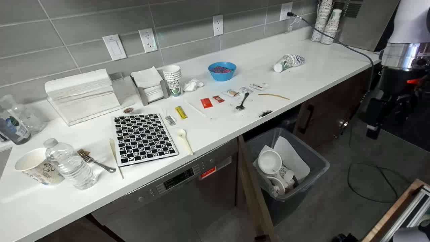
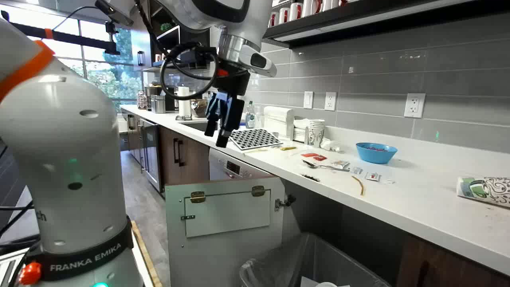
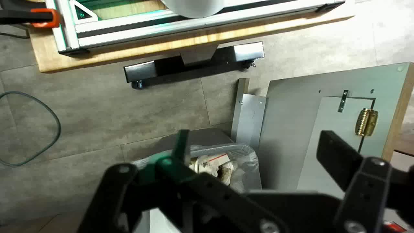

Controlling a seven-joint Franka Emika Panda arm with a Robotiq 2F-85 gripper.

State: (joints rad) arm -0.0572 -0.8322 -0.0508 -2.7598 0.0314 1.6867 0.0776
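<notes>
Gripper, wrist view: The gripper [image 3: 257, 150] fills the lower frame, black fingers spread wide, nothing between the tips.
Bin, wrist view: A lined bin [image 3: 248, 163] shows at lower centre, partly hidden behind the fingers; an open cabinet door [image 3: 288, 129] stands just beside it, at frame right.
Bin and cups, exterior view: In an exterior view, the bin is right of centre, mouth upward, long axis unclear. It looks partway along: cups [image 1: 269, 162] lie inside, while red packets [image 1: 206, 103] and a dark spoon [image 1: 243, 101] lie on the counter [image 1: 215, 127].
Gripper and bin, exterior view: In an exterior view, the gripper [image 2: 216, 135] hangs left of centre, fingers angled downward; the lower edge crops the bin.
</notes>
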